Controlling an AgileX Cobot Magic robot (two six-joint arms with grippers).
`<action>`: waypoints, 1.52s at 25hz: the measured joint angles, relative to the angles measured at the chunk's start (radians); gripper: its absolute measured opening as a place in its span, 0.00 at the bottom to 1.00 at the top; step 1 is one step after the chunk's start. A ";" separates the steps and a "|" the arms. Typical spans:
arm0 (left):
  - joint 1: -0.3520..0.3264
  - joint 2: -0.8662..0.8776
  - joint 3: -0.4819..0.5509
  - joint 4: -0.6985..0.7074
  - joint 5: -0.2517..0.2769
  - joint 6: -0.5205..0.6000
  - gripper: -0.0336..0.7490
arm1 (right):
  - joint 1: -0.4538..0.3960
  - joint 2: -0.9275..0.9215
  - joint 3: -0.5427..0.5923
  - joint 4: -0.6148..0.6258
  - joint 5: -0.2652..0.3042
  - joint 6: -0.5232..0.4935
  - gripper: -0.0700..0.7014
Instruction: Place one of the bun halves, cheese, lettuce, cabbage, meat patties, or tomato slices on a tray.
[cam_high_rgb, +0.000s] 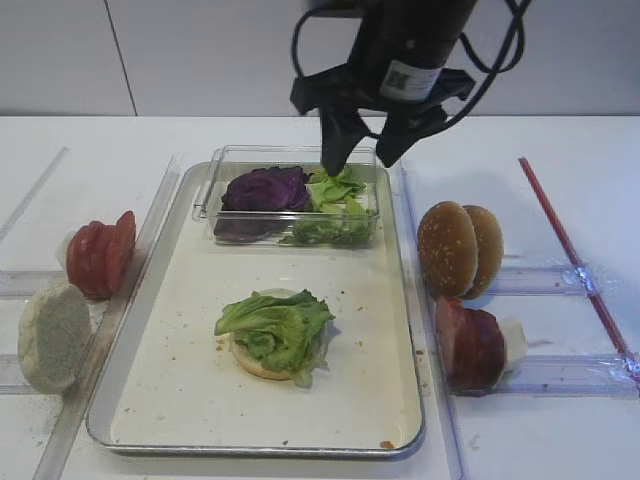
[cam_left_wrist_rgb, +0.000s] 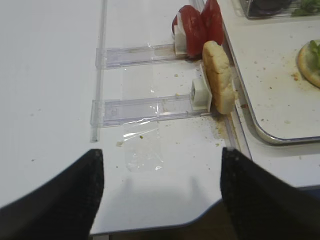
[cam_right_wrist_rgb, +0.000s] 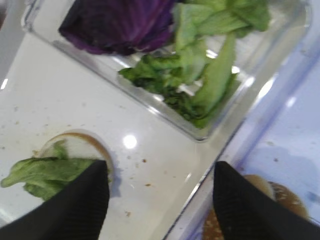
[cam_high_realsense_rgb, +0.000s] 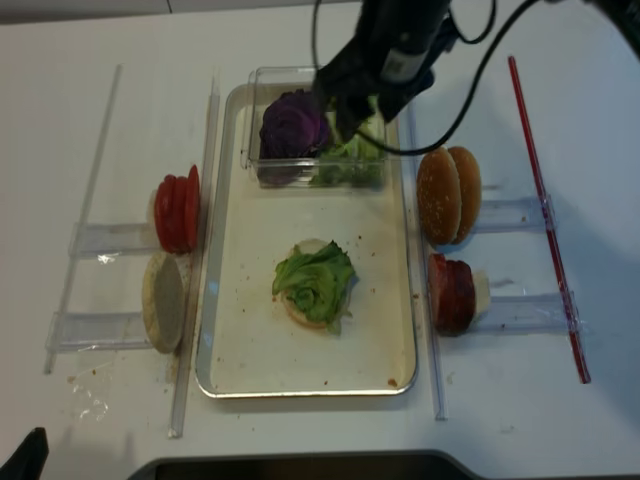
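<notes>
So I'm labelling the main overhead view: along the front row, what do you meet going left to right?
Speckled floury disc → left rim of the tray → lettuce on a bun half → meat patties.

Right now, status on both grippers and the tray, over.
Right gripper jaws open, empty, above clear plastic box. Left gripper open, empty, parked off the silver metal tray. Ruffled green lettuce lies on pale bun half. Nothing blocking.
</notes>
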 joint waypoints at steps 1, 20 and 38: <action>0.000 0.000 0.000 0.000 0.000 0.000 0.62 | -0.020 -0.002 0.000 -0.004 0.000 -0.002 0.70; 0.000 0.000 0.000 0.000 0.000 -0.002 0.62 | -0.395 -0.011 -0.002 -0.237 0.007 0.020 0.68; 0.000 0.000 0.000 0.011 0.000 -0.002 0.62 | -0.486 -0.210 0.191 -0.180 0.007 -0.003 0.68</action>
